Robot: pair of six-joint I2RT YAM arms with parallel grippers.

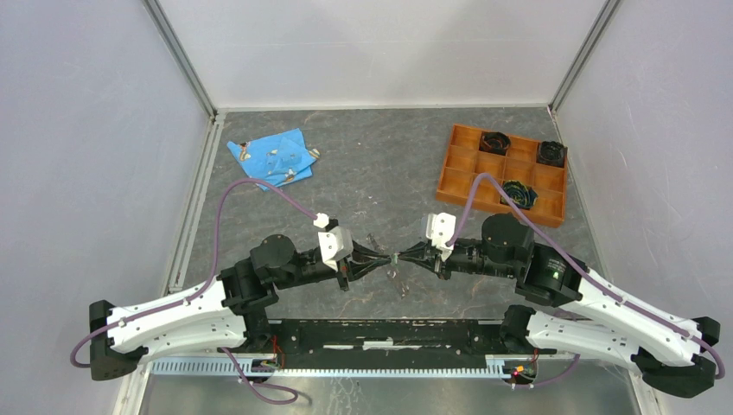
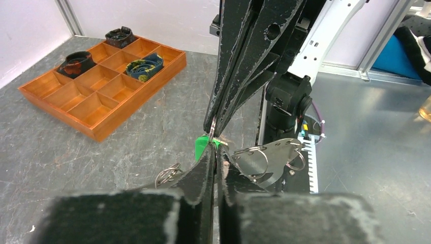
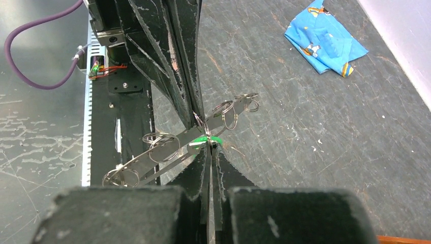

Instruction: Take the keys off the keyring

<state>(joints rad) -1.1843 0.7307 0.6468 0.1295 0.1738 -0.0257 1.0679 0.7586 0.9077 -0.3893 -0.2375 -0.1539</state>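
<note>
Top external view, left to right: a blue cloth (image 1: pixel 272 157) lies on the bench (image 1: pixel 363 164), well left of the orange tray (image 1: pixel 444 169). Nearer the arm bases than the tray, and left of it, the left gripper (image 1: pixel 383 260) reaches in with its fingers pressed together, seemingly on the keyring (image 3: pixel 175 144). The keyring hangs clear of the bench. Its long axis runs crosswise to the two arms, with one end toward the bases and the other toward the far wall, tilted. Small split rings hang along it. Among the keys (image 3: pixel 206 139) a green head sits where both tips meet. The right gripper (image 1: pixel 406 257) faces the left, its fingers clamped on that green head.
</note>
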